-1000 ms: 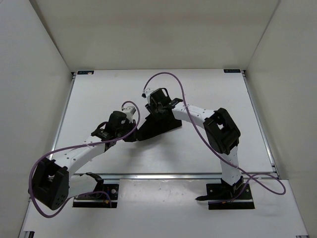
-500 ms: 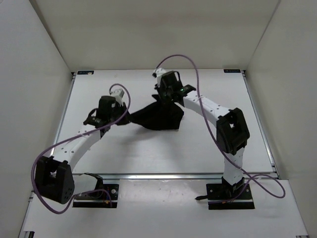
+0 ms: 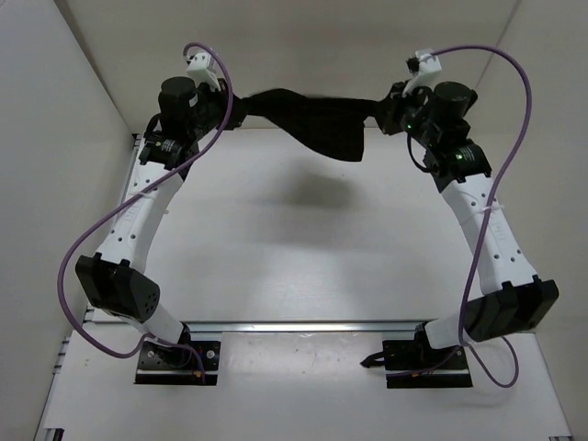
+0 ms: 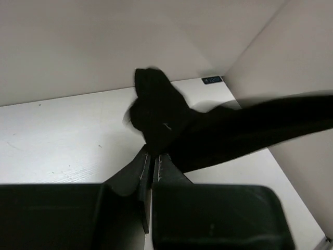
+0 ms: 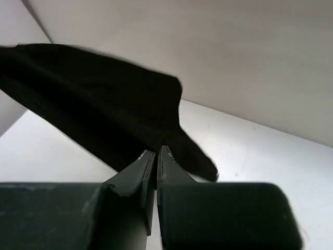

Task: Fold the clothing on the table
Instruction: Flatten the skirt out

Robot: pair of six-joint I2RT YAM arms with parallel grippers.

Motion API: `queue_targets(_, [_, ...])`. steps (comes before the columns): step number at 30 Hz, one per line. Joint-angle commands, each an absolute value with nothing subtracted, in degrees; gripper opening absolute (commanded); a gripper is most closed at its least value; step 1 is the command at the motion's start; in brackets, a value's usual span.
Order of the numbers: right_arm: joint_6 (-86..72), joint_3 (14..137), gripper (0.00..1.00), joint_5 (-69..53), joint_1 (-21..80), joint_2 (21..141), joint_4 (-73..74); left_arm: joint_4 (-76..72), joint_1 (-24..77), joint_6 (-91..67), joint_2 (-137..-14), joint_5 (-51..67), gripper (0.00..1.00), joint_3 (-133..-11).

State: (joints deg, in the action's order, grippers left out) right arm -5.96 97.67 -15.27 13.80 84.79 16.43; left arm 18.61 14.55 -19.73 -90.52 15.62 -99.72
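Note:
The black clothing [image 3: 312, 118] hangs stretched in the air above the far part of the white table [image 3: 303, 248], sagging in the middle and casting a shadow below. My left gripper [image 3: 241, 110] is shut on its left end, high at the far left. My right gripper [image 3: 381, 118] is shut on its right end, high at the far right. In the left wrist view the clothing [image 4: 208, 130] bunches at my left gripper [image 4: 151, 155] and runs off to the right. In the right wrist view the clothing [image 5: 99, 104] spreads leftward from my right gripper [image 5: 157, 151].
White walls close in the table on the left [image 3: 55, 165], the back [image 3: 294, 55] and the right [image 3: 542, 165]. An aluminium rail [image 3: 303, 324] runs along the near edge by the arm bases. Purple cables [image 3: 92, 248] loop beside both arms.
Both arms have risen and swung apart toward the far corners, lifting the clothing off the table and pulling it out into a long span. The right gripper closed on the cloth.

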Motion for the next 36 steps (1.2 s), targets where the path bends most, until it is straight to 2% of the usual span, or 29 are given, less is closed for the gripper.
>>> queue_targets(1, [-4.6,88.6,0.00,-10.4,8.2,80.4,16.3,20.9,13.1,-17.7,-89.8,6.5,0.00,-94.9])
queue_targets(12, [-4.0,73.0,0.00,-12.5,9.2,75.5,15.5,17.7,17.7,-18.7,-83.0,5.4,0.00,-75.8])
queue_targets(15, [-4.0,73.2,0.00,-15.3,8.3,77.9,15.1,17.0,16.1,-19.8,-83.3,6.2,0.00,-75.7])
queue_targets(17, [-3.8,76.5,0.00,-15.6,7.7,80.0,15.6,17.2,15.6,-19.0,-85.3,5.2,0.00,-78.6])
queue_targets(20, [-3.3,88.0,0.00,-16.3,7.5,85.8,16.5,18.6,15.4,-17.8,-90.2,3.9,0.00,-88.7])
queue_targets(23, [-3.9,108.6,0.00,-18.2,5.9,92.7,19.8,20.1,14.7,-17.3,-96.2,3.4,0.00,-105.1])
queue_targets(25, [-4.1,118.2,0.00,-18.8,5.4,97.5,21.6,21.5,14.9,-16.4,-99.3,2.6,0.00,-114.2])
queue_targets(28, [-4.7,125.4,0.00,-18.1,5.3,98.0,21.2,21.2,15.1,-15.6,-101.2,2.2,0.00,-122.5])
queue_targets(30, [-4.0,124.4,0.00,-18.6,4.6,96.1,20.8,17.0,15.7,-15.3,-98.0,1.3,0.00,-119.6])
queue_targets(33, [-1.4,115.5,0.00,-16.7,4.6,92.0,20.5,10.8,16.6,-14.0,-90.2,0.1,0.00,-106.4])
queue_targets(36, [-1.8,92.9,0.00,-16.5,5.0,83.3,16.4,7.3,17.9,-14.5,-81.2,0.7,0.00,-85.9])
